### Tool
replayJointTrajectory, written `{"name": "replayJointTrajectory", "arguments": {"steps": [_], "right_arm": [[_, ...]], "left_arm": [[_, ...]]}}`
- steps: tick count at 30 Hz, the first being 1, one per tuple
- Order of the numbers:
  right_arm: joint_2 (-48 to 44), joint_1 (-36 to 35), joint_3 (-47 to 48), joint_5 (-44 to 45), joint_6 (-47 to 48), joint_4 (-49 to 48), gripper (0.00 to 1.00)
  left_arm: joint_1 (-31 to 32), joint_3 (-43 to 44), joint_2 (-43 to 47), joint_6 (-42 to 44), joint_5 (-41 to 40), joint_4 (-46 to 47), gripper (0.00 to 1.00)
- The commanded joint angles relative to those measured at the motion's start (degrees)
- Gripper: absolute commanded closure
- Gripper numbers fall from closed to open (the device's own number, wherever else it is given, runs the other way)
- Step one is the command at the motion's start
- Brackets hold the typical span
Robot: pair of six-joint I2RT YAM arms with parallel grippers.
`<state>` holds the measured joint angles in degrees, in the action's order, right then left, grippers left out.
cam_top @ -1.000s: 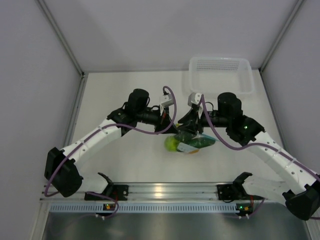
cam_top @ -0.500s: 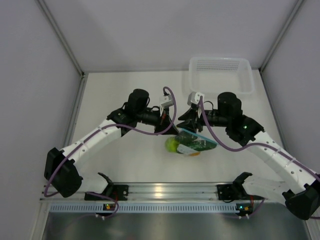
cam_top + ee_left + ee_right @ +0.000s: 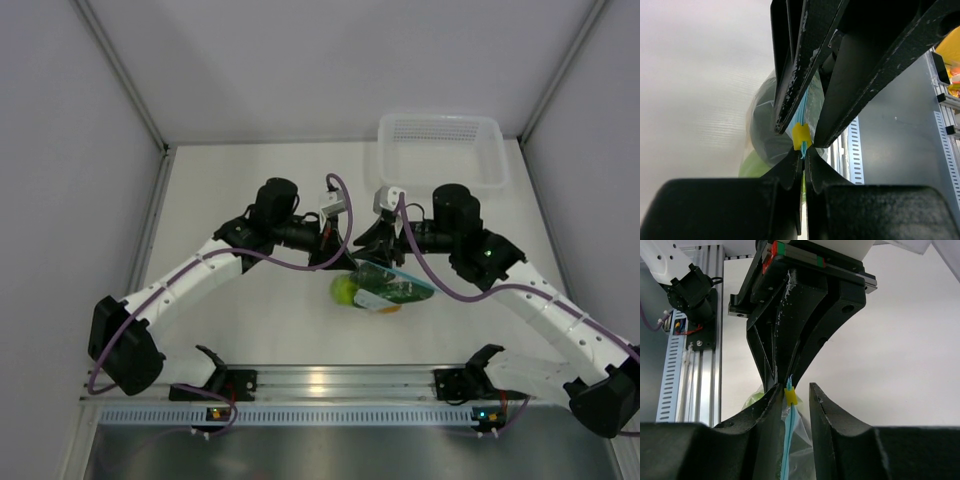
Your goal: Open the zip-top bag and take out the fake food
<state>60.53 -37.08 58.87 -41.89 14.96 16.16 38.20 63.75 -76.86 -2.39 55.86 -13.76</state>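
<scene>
The zip-top bag (image 3: pixel 395 288) hangs between my two grippers above the table, its light blue zip strip along the top. Inside it show a lime-green ball (image 3: pixel 344 290) and dark green pieces (image 3: pixel 402 293); the other fake food is not clear. My left gripper (image 3: pixel 346 255) is shut on the end of the zip strip, just below the yellow slider (image 3: pixel 801 136). My right gripper (image 3: pixel 368 250) faces it with jaws apart around the strip, the slider (image 3: pixel 790 397) resting against one finger (image 3: pixel 771 410). The left gripper (image 3: pixel 803 156) and right gripper (image 3: pixel 794 396) nearly touch tip to tip.
A white mesh basket (image 3: pixel 440 150) stands at the back right of the table. The aluminium rail (image 3: pixel 330 385) with the arm bases runs along the near edge. Walls close in the left and right sides.
The right gripper has shifted slightly left and back along the zip strip, and the bag now hangs a little flatter with its blue strip showing. The left gripper has held still.
</scene>
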Motion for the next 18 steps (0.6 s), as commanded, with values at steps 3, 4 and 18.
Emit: {"name": "replayJointTrajectory", "arguments": {"steps": [3, 4, 18], "right_arm": [[-0.06, -0.36, -0.86, -2.06, 0.6, -2.45, 0.73], [-0.06, -0.36, -0.95, -1.97, 0.6, -2.54, 0.73], [-0.68, -0.36, -1.04, -0.65, 1.47, -0.7, 1.0]], "left_arm": [[0.13, 1.29, 2.68, 0.9, 1.98, 2.16, 1.0], [0.13, 1.29, 2.68, 0.9, 1.98, 2.16, 1.0], [0.04, 1.12, 3.29, 0.99, -2.23, 2.16, 1.0]]}}
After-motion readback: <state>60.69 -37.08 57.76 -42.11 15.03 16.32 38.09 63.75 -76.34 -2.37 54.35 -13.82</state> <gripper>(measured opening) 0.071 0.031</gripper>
